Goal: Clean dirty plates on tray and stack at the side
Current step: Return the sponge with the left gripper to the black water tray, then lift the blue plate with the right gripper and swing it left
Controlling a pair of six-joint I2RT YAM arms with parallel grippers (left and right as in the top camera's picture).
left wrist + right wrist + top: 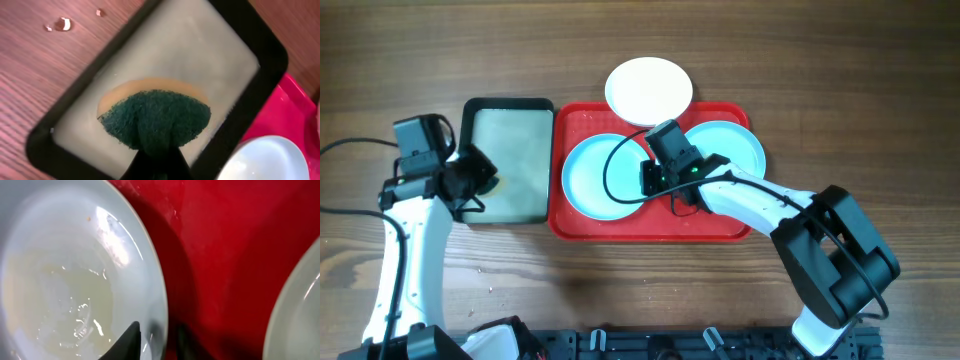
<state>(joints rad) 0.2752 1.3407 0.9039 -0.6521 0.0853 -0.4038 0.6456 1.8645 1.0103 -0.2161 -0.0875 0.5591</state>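
The red tray (620, 228) holds two pale aqua plates side by side, a left one (592, 175) and a right one (735, 150). The white plate (648, 88) lies behind the tray, overlapping its back rim. My right gripper (647, 180) straddles the right rim of the left aqua plate (60, 270), one finger inside and one outside, and is closing on it (157, 342). That plate shows a wet, pale smear. My left gripper (478, 182) is shut on a green and yellow sponge (155, 120) over the black-rimmed tray (270, 50).
The black-rimmed tray (508, 103) with a pale green inside sits just left of the red tray (280, 115). Small water drops (62, 23) lie on the wooden table beside it. The right aqua plate's edge (300, 315) is close to my right gripper.
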